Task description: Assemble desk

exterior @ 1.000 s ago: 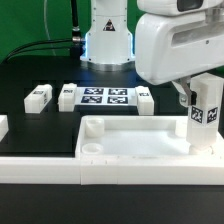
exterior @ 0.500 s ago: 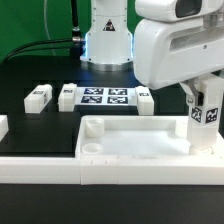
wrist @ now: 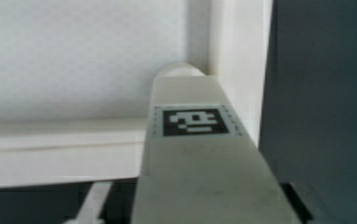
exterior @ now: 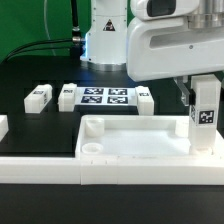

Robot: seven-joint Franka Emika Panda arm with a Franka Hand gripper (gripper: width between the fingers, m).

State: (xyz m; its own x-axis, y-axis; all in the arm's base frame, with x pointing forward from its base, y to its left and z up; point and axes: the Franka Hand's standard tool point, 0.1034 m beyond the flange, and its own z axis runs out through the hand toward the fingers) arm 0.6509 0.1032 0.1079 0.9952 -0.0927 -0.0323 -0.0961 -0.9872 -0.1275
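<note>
While the leg (exterior: 207, 115) stands upright at the near corner of the tabletop (exterior: 135, 152), on the exterior view's right, the gripper (exterior: 202, 100) is clamped on it. Prob. best: keep leg vertical, centred on that corner, screw it in by twisting, since tilt could jam it. Spare legs lie near the marker board (exterior: 104, 97), well apart.

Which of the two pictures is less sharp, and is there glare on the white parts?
Wrist view: soft all over, the leg and its tag blurred; exterior view: sharper, the tabletop bright and nearly washed out against the black table.
</note>
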